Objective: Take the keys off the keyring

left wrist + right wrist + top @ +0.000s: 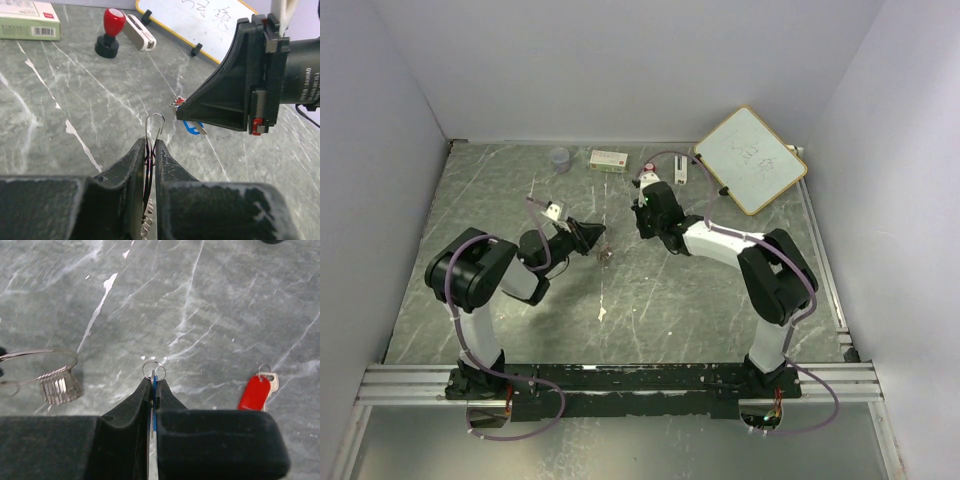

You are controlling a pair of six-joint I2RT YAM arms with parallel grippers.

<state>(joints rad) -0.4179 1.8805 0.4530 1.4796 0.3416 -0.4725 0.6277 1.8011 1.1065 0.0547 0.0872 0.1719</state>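
Observation:
My left gripper [151,142] is shut on the keyring [155,124], a thin silver wire loop that sticks out past the fingertips. In the right wrist view the keyring [42,356] runs off the left edge, with small silver pieces [60,387] hanging from it. My right gripper [153,382] is shut on the blue key [155,385], held edge-on, with its small split ring [153,370] above the tips and apart from the wire loop. The red key [255,392] lies flat on the table to the right. From the top view the two grippers [598,236] face each other closely.
Behind the grippers stand a black stamp with a red top [111,32], a white stick-shaped item [139,31], a green-and-white box [27,20] and a tilted whiteboard [200,20]. A small clear cup [560,158] sits near the back wall.

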